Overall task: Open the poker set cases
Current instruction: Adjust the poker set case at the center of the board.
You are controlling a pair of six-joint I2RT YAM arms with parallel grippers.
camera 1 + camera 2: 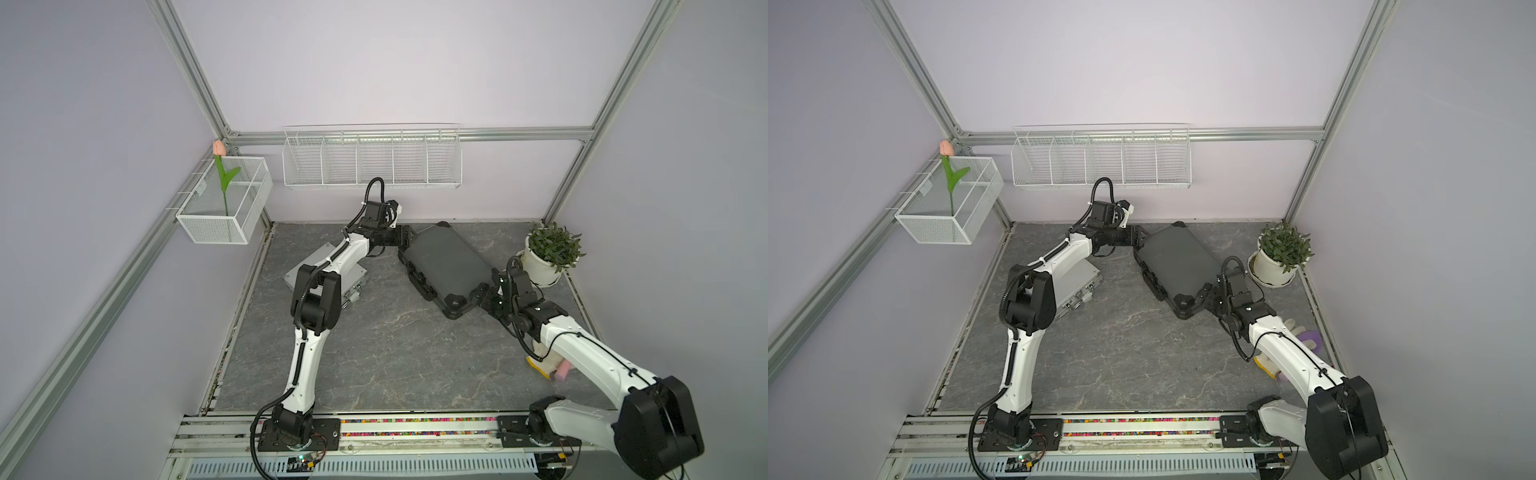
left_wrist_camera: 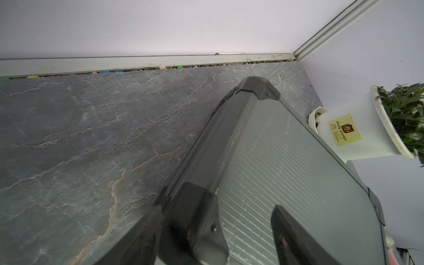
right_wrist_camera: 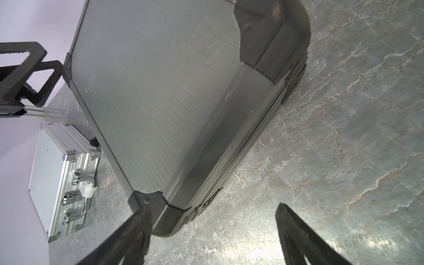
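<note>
The larger dark poker set case (image 1: 444,266) (image 1: 1177,259) lies shut and slanted at the back of the table. My left gripper (image 1: 405,237) (image 2: 213,236) is open and straddles its far left corner. One finger (image 2: 289,241) is over the ribbed lid (image 2: 286,160); the other is beside the side wall. My right gripper (image 1: 478,293) (image 3: 213,229) is open at the near right corner. One finger (image 3: 137,229) touches the corner cap and the other is over bare table. The smaller silver case (image 1: 309,272) (image 3: 57,174) lies shut under my left arm, with its latches and handle in the right wrist view.
A potted plant (image 1: 548,253) stands just right of the dark case, close to my right wrist. A glove and a pink-purple item (image 1: 1304,336) lie under my right forearm. A wire rack (image 1: 370,160) and a mesh basket with a tulip (image 1: 226,199) hang on the walls.
</note>
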